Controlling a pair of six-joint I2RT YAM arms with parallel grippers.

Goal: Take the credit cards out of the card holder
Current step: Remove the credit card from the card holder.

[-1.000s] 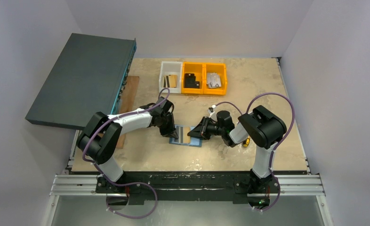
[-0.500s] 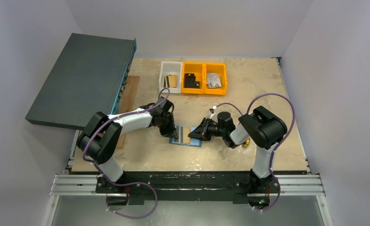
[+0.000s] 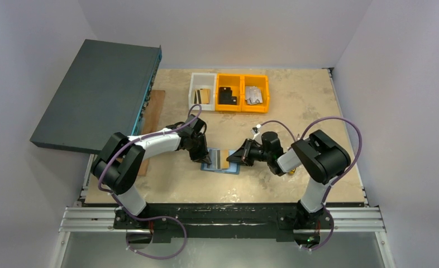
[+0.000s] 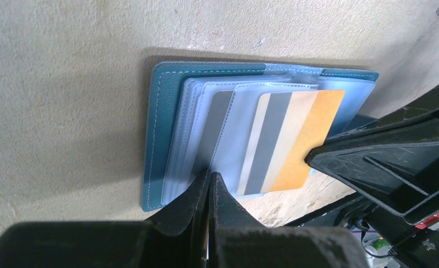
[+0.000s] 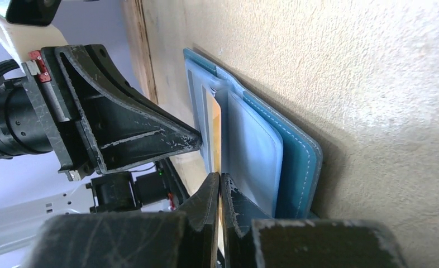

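The teal-blue card holder (image 3: 213, 160) lies open on the table, its clear sleeves fanned out (image 4: 160, 134). A gold-tan credit card (image 4: 295, 139) with a grey stripe sticks halfway out of a sleeve toward the right arm. My right gripper (image 5: 219, 180) is shut on that card's edge (image 5: 215, 125); its fingers (image 4: 373, 162) show in the left wrist view. My left gripper (image 4: 210, 177) is shut, its tips pressing down on the sleeves at the holder's near edge. A silvery-grey card (image 4: 220, 125) sits inside a sleeve.
At the back stand a white bin (image 3: 202, 84) and two joined orange bins (image 3: 242, 105) with small items. A large dark teal box (image 3: 97, 92) and a wooden board (image 3: 152, 114) lie at the left. A small yellow item (image 3: 291, 171) sits by the right arm.
The right gripper has closed onto the gold-tan card, and the right arm has shifted a little to the right. The left arm has stayed put.
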